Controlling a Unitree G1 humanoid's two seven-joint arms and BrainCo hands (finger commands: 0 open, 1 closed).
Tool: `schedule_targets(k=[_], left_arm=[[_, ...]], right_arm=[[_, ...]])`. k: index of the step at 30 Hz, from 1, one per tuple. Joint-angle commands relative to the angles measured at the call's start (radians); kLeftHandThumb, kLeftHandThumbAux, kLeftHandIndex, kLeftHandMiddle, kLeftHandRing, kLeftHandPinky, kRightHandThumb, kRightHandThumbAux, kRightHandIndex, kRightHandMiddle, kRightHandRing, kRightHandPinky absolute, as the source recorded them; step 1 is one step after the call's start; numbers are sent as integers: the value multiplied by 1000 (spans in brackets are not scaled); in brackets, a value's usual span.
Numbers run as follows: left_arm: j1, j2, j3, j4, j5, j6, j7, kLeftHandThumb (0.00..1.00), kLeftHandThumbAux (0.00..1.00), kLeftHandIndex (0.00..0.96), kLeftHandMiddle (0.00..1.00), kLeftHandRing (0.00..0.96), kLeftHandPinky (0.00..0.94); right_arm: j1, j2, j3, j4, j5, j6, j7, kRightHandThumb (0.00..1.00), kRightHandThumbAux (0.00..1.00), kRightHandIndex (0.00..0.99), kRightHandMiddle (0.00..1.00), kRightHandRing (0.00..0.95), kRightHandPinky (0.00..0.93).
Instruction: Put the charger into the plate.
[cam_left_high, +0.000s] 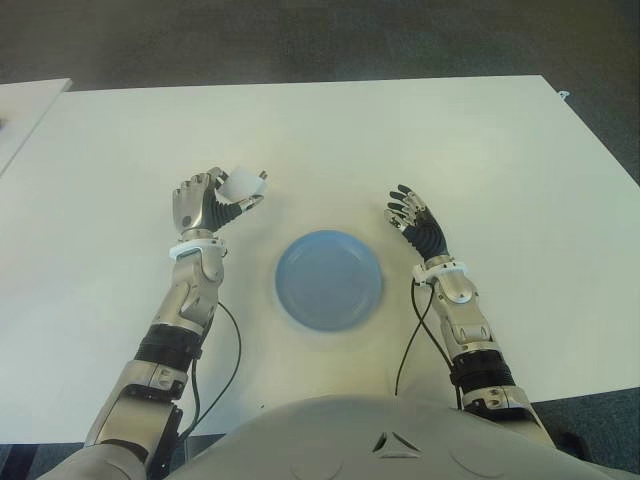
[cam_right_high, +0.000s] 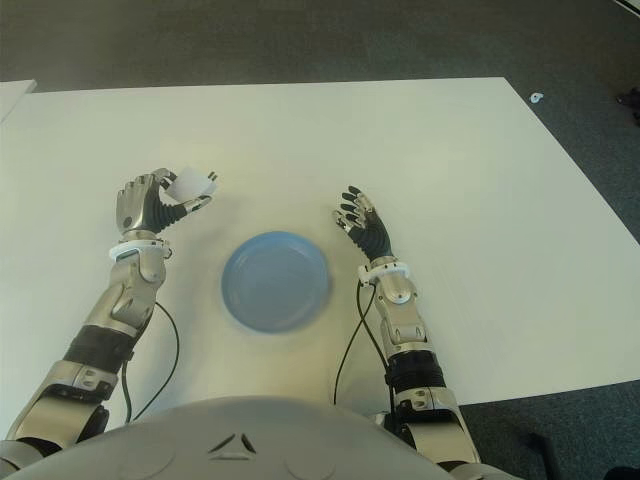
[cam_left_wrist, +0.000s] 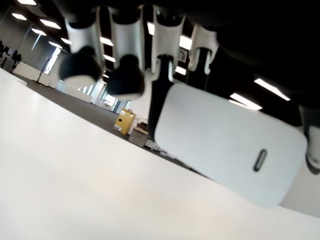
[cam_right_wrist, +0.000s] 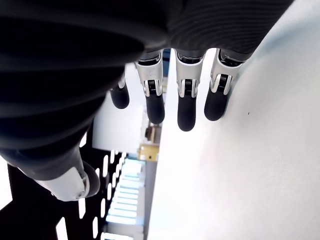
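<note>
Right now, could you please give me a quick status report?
Left hand shut on charger, left of plate. Right hand open, idle right of plate. Nothing in the way.

white charger (cam_left_high: 240, 187) held aloft; blue plate (cam_left_high: 329, 278) on table, empty.

One white rounded-block charger (cam_left_high: 240, 187). One round pale-blue plate (cam_left_high: 329, 278). One large white rectangular table (cam_left_high: 480, 150), and at the far left edge a sliver of what may be a second white surface (cam_left_high: 25, 105). Two multi-fingered robot hands: left hand (cam_left_high: 205, 205), right hand (cam_left_high: 415, 222).
</note>
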Motion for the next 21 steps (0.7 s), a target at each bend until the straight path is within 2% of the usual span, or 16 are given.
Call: schedule_targets(k=[1, 8, 15, 21], left_arm=[[42, -21, -1, -130, 1, 17, -45, 736, 694, 444, 854, 848, 860], [76, -20, -12, -228, -1, -1, -95, 735, 694, 444, 857, 851, 861], [152, 25, -32, -404, -34, -60, -259, 735, 694, 444, 850, 846, 854], [180, 46, -30, -461, -57, -102, -356, 739, 694, 444, 846, 845, 855]], right_arm=[[10, 3, 7, 2, -9, 23, -3, 225, 635, 0, 163, 173, 149], [6, 1, 11, 4, -10, 25, -3, 215, 619, 0, 159, 166, 140], [3, -1, 17, 9, -12, 17, -4, 213, 615, 0, 151, 156, 128], [1, 0, 22, 9, -16, 16, -7, 220, 614, 0, 150, 155, 135]])
